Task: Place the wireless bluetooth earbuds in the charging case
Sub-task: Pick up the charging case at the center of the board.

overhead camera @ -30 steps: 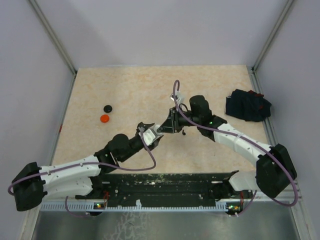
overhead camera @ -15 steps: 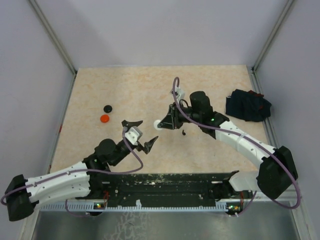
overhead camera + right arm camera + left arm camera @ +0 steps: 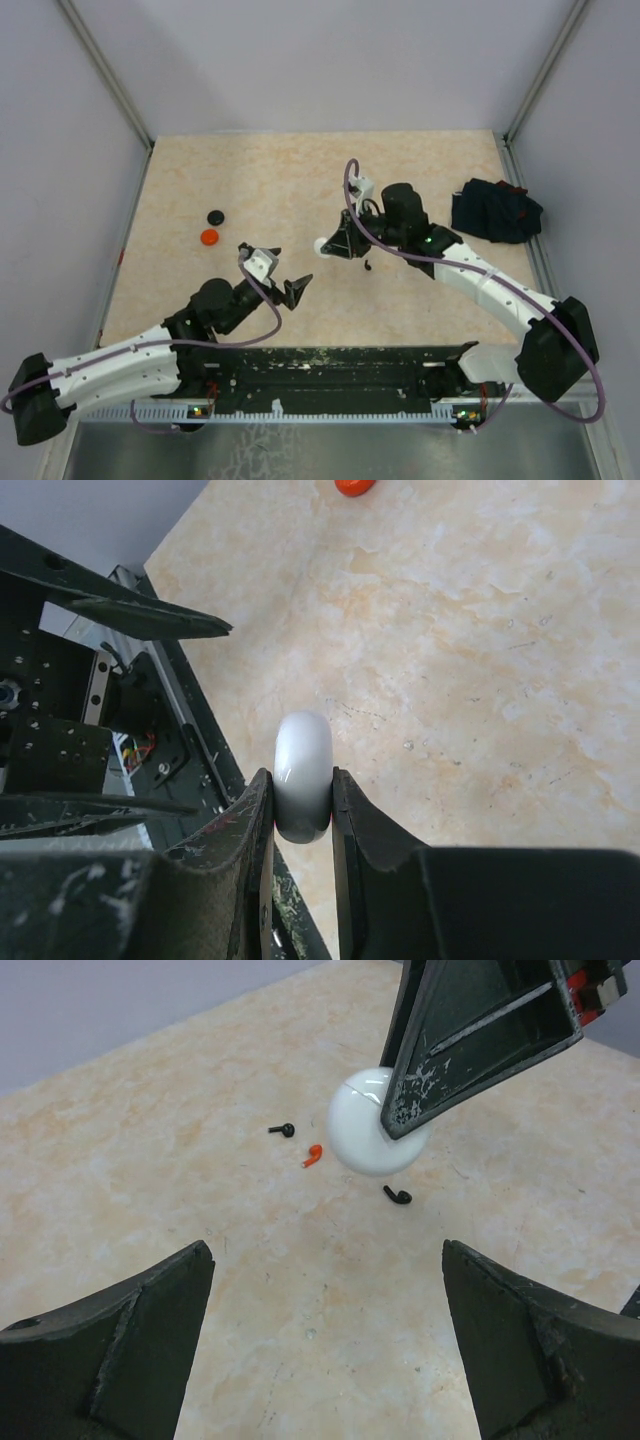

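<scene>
My right gripper [image 3: 325, 247] [image 3: 302, 780] is shut on a smooth round white charging case [image 3: 321, 246] [image 3: 303, 775] [image 3: 372, 1125], held on edge above the table's middle. Its case looks closed. My left gripper [image 3: 276, 267] [image 3: 325, 1260] stands wide open and holds nothing, a short way near-left of the case. On the table under and behind the case lie tiny earbuds: a black one [image 3: 397, 1196] [image 3: 368, 265], a red-orange one [image 3: 314, 1155] and another black one [image 3: 285, 1129]. Any white earbuds are out of view.
A black disc [image 3: 215, 216] and a red disc [image 3: 209, 237] [image 3: 353, 485] lie at the left of the table. A dark navy cloth bundle [image 3: 495, 210] sits at the right edge. Grey walls enclose the table, and the black base rail [image 3: 330, 375] runs along the near edge.
My left gripper has opened wide and drawn back near-left, away from the right gripper. The white case stays in the right gripper, which shifted slightly right.
</scene>
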{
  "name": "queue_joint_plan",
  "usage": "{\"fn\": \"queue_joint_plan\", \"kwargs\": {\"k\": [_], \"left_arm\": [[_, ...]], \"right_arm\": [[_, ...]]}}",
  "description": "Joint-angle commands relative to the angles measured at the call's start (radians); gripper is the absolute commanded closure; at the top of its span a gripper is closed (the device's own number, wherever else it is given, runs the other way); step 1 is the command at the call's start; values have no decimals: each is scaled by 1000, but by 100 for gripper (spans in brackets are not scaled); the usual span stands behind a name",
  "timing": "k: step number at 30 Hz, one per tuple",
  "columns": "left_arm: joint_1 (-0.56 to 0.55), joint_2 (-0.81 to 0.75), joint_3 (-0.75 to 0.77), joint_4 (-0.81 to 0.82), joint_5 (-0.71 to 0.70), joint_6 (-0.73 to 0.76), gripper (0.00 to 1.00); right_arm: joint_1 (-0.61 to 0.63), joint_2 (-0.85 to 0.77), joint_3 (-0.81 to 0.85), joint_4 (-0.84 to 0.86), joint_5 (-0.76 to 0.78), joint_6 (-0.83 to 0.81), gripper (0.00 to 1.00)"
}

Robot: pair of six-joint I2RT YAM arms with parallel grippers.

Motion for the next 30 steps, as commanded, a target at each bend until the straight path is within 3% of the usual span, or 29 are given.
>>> {"fn": "queue_joint_plan", "kwargs": {"k": [1, 9, 12, 30], "left_arm": [[38, 13, 36, -9, 43, -86, 0], [331, -20, 9, 46, 547, -264, 8], [397, -19, -5, 87, 677, -303, 10], [465, 163, -5, 379, 1006, -526, 39]], "right_arm": [[-3, -62, -7, 92, -16, -52, 100], [-3, -99, -77, 177, -137, -95, 100], [-3, -108, -107, 221, -201, -96, 100], [-1, -116, -162, 362, -388, -83, 100]]}}
